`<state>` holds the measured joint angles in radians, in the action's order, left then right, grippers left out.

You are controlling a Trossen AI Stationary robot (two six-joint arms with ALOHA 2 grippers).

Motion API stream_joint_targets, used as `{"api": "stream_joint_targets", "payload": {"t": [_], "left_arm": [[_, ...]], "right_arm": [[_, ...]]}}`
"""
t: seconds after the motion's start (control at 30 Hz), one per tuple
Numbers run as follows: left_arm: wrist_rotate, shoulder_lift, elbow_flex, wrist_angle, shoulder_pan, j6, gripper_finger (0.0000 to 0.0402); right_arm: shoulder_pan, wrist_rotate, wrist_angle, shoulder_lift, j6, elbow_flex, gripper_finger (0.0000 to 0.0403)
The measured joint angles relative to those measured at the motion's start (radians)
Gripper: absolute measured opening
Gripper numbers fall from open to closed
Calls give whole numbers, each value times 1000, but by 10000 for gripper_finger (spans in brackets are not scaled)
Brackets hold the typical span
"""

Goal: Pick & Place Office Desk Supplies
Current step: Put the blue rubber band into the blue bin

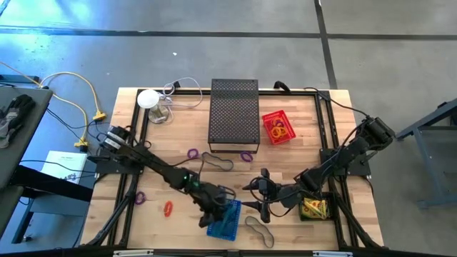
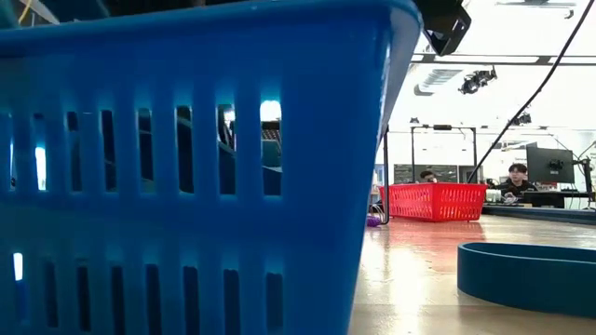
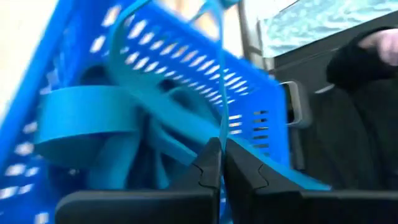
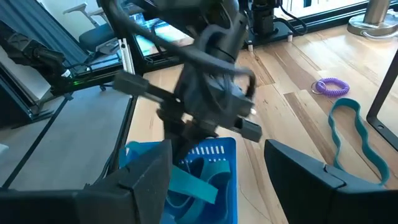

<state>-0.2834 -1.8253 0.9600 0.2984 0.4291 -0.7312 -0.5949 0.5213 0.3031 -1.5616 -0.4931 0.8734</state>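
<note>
Wood-plank table (image 1: 178,128); slatted blue plastic basket (image 1: 226,220) holds teal bands (image 4: 193,180).

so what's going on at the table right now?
The left gripper is at the blue basket near the table's front edge, jaws shut on a thin teal band over the basket, which already holds teal loops. The right gripper hovers just beside it with jaws open, holding nothing. A red basket, purple coil and other bands lie loose on the table.
</note>
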Motion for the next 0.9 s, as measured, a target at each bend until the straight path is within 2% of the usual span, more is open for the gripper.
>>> {"api": "stream_joint_targets", "payload": {"t": [0.27,0.4,0.73,0.9], "left_arm": [[-17,-18,1,-10,-51,-3,1],[-22,-18,2,-83,-70,-4,1],[-61,-19,31,-92,-89,-3,1],[-87,-20,53,-90,-88,0,21]], "right_arm": [[2,0,0,0,23,0,244],[2,0,-1,0,28,0,244],[15,0,-10,0,53,0,244],[23,0,-23,0,53,0,244]]}}
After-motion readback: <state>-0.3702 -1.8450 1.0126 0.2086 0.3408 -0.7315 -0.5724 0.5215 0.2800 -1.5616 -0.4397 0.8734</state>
